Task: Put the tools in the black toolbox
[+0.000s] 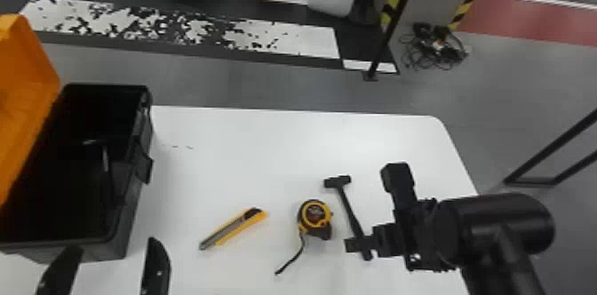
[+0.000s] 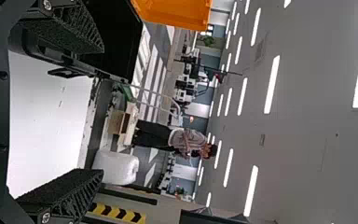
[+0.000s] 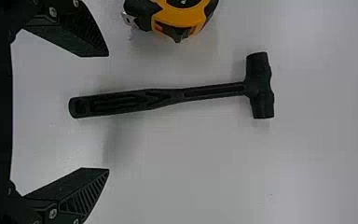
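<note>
In the head view my left gripper (image 1: pixel 109 267) is open in front of the black toolbox (image 1: pixel 138 201); inside lies a dark tool with a metallic part (image 1: pixel 105 158). My right gripper (image 1: pixel 377 241) is over the lower handle of the black hammer (image 1: pixel 348 209). Left of the hammer are the tape measure (image 1: pixel 314 214), its strap trailing, and the yellow utility knife (image 1: pixel 233 229). The left wrist view has the left gripper (image 2: pixel 103 111) with nothing between its fingers, the toolbox (image 2: pixel 116 42) beside it. In the right wrist view the open right gripper (image 3: pixel 108 112) straddles the handle end of the hammer (image 3: pixel 168 95), near the tape measure (image 3: pixel 179 14).
The toolbox's orange lid (image 1: pixel 22 89) stands raised on its left side. All the loose tools lie on the white table (image 1: pixel 248 147), whose far edge runs behind them. Beyond are a striped post (image 1: pixel 395 1) and a pile of cables (image 1: pixel 437 47) on the floor.
</note>
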{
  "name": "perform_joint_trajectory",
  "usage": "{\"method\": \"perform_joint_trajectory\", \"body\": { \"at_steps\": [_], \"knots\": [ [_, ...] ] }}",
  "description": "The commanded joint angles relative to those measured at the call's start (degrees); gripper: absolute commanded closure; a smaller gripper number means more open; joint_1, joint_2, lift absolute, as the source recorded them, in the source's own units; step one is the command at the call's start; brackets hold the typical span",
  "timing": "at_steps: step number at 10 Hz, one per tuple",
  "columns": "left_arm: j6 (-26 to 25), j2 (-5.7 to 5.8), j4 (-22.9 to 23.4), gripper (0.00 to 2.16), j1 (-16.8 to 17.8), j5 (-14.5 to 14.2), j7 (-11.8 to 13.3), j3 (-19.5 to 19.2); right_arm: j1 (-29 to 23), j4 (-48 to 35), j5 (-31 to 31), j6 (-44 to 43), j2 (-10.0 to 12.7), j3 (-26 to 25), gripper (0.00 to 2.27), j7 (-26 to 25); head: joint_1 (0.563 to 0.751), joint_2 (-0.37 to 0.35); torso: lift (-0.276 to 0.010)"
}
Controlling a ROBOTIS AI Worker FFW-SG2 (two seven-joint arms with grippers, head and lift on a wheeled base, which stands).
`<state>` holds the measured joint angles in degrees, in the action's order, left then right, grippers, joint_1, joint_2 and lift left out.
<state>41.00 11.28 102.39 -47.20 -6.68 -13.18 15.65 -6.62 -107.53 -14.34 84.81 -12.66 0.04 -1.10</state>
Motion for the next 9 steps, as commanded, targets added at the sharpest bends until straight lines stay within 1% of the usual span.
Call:
{"method": "perform_joint_trajectory", "body": {
  "at_steps": [1,2,5,6,7,9],
  "knots": [
    [0.00,0.06,-0.09,0.08,0.00,0.00,0.00,0.00,0.73,0.39,0.10,0.23,0.00,0.22,0.15,-0.04,0.695,-0.181,-0.039],
    [0.00,0.06,-0.09,0.08,0.09,-0.18,0.00,0.00,1.34,1.09,0.54,0.40,-0.09,0.66,0.21,-0.04,0.695,-0.180,-0.039],
    [0.00,0.15,-0.09,0.08,0.00,-0.27,0.00,-0.09,2.04,3.11,0.98,0.40,0.00,1.37,0.22,-0.04,0.695,-0.178,-0.039],
    [0.00,0.15,-0.09,0.08,0.00,-0.27,0.00,-0.09,2.22,3.73,0.98,0.05,0.00,1.45,0.29,0.05,0.695,-0.178,-0.039],
    [0.00,0.15,-0.09,0.08,0.00,-0.35,0.00,-0.09,2.31,3.99,1.06,0.05,-0.09,1.37,0.42,0.13,0.695,-0.177,-0.039],
    [0.00,0.15,-0.09,0.08,0.00,-0.35,0.00,-0.09,2.57,3.99,1.06,0.05,0.00,1.45,1.16,0.05,0.695,-0.180,-0.039]
  ]
}}
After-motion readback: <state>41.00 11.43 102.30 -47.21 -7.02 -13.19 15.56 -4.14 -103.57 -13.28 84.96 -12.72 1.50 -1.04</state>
